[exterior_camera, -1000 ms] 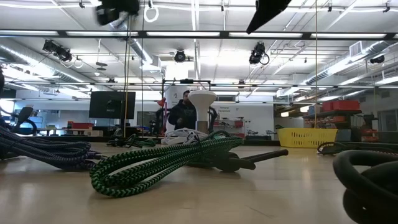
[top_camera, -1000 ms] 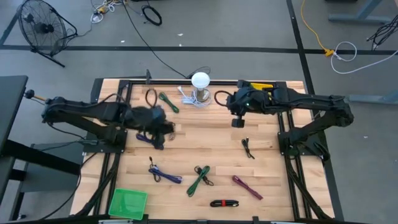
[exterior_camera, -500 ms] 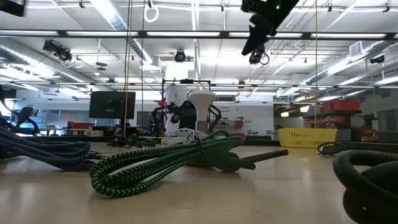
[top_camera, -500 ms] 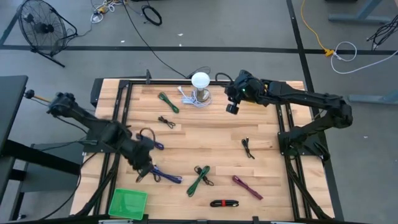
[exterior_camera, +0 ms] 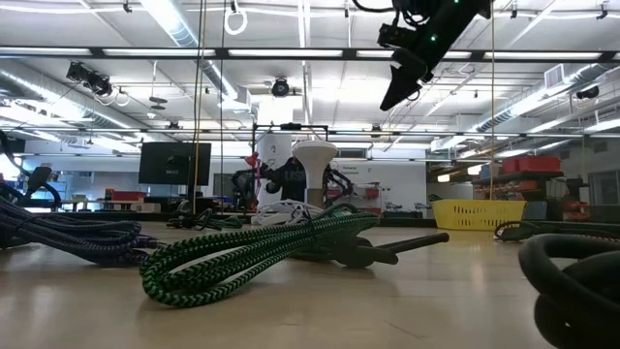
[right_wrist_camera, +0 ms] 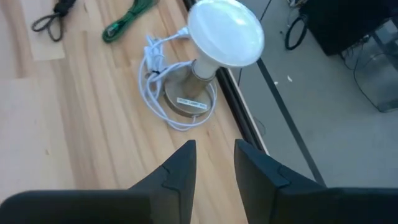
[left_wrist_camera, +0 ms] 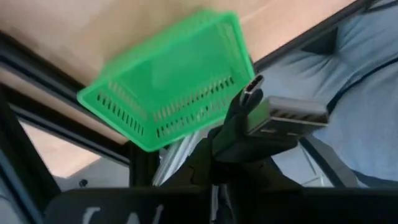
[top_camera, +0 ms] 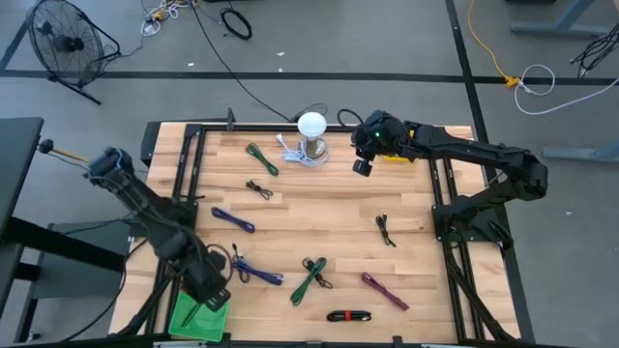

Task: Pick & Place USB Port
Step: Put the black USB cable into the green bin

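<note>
1. The left gripper (top_camera: 205,290) is clamped on a black USB cable (left_wrist_camera: 261,121), with its two plugs, one small oval and one flat and wide, poking out past the jaws in the left wrist view. It hangs at the table's near left corner, right by the green basket (top_camera: 199,317).

2. That green basket sits on the near left corner of the table (top_camera: 319,217), and from the wrist view the plugs are aimed toward it. I'd judge the cable is being carried there for dropping in, and the grip is kept tight so it doesn't slip on the way.

3. The right gripper (top_camera: 361,166) holds nothing, its fingers (right_wrist_camera: 180,165) a little apart. It hovers near the far edge, just beside the white lamp (top_camera: 311,128) with its coiled white cord, apparently just waiting.

4. Spread over the middle and near part of the table are more bundled cables: a green cable (top_camera: 311,277), a purple cable (top_camera: 383,289), a blue cable (top_camera: 255,273), and a black cable (top_camera: 349,315) by the near edge. Presumably they await the same trip.

5. The lamp's round base carries a small label (right_wrist_camera: 190,103), but I can't read its print. No other writing is legible.
</note>
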Robot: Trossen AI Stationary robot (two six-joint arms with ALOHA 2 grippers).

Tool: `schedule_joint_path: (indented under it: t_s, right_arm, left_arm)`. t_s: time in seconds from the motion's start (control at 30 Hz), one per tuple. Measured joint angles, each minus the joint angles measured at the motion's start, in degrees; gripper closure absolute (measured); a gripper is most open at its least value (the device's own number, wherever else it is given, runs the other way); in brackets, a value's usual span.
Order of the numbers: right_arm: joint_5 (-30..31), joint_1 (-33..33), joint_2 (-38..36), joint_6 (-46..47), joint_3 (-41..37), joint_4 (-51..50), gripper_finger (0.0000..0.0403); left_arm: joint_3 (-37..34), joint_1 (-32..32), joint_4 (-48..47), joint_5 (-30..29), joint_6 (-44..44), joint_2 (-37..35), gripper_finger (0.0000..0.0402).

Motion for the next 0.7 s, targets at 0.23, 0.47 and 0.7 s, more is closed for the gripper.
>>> schedule_joint_path:
  t_s: [0.23,0.47,0.7]
  right_arm:
    - [-0.07,-1.29,0.0,0.2,-2.23,2.85,0.0291]
    - [-0.5,-2.25,0.0,1.94,-2.67,3.51,0.0291]
    - [-5.9,-2.95,0.0,2.43,-2.67,5.87,0.0291]
  left_arm:
    - [0.0,-2.52,1.3,2.96,-2.55,6.2,0.0379]
    - [0.0,-2.99,1.77,10.55,1.78,12.63,0.0379]
    - [-0.02,-3.34,1.7,10.9,9.63,17.46,0.0379]
